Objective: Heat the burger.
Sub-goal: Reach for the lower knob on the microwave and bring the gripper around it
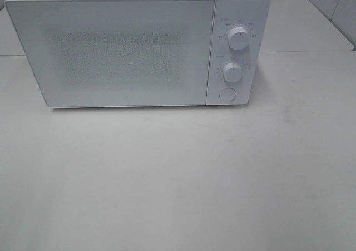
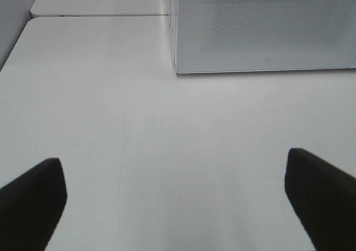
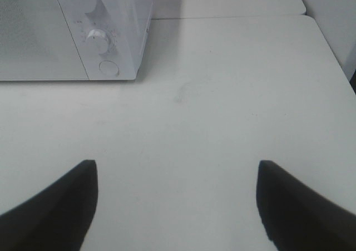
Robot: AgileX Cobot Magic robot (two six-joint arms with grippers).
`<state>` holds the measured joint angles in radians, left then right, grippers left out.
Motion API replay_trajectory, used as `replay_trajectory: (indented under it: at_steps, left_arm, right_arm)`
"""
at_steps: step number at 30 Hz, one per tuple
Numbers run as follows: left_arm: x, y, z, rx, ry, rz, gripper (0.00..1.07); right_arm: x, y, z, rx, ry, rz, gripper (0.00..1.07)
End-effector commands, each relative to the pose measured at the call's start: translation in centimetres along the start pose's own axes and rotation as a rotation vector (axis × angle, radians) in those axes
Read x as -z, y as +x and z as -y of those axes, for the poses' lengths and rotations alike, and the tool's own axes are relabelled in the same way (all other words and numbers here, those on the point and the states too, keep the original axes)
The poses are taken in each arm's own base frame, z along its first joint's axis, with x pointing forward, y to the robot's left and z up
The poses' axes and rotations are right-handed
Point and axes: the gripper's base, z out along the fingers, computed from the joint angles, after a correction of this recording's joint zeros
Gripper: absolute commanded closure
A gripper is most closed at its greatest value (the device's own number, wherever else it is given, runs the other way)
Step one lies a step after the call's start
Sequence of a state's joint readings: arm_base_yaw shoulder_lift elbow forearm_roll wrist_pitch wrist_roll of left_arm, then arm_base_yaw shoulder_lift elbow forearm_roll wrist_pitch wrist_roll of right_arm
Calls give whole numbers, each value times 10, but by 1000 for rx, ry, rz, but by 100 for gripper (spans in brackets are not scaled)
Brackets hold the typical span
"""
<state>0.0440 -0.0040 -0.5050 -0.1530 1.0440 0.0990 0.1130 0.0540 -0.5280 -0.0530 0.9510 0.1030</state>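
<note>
A white microwave [image 1: 111,50] stands at the back of a pale surface [image 1: 178,178], seen from above and in front. Its door [image 1: 111,56] is closed and its speckled window shows nothing inside. On the panel to the right of the door are an upper knob [image 1: 238,38], a lower knob [image 1: 232,72] and a round button [image 1: 227,94].

The burger is not visible in any view. It may be behind the closed door, but that cannot be told.

The left pincer [image 2: 173,162] hangs over bare surface, its two dark fingers wide apart and holding nothing. The right pincer [image 3: 176,165] is the same, fingers apart and empty, facing the microwave's control corner.

A burger is likely light and soft, and its stacked layers slide on each other. A hard squeeze would crush the bun or push out the filling. The safer hold is probably low on opposite sides, spanning both bun halves with gentle pressure and keeping it level.
</note>
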Motion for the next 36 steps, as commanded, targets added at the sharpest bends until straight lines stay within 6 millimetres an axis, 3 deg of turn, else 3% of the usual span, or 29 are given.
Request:
replay_trajectory:
  at_steps: [1,14,36]
  left_arm:
    - [3,2,1,9,0,33,7]
    - [3,2,1,9,0,33,7]
    - [3,2,1,9,0,33,7]
  right_arm:
    - [-4,-11,-1,7,6,40,31]
    - [-43,-44,-6,11,-6,50,31]
    - [-115,-66,-12,16,-26,33,31]
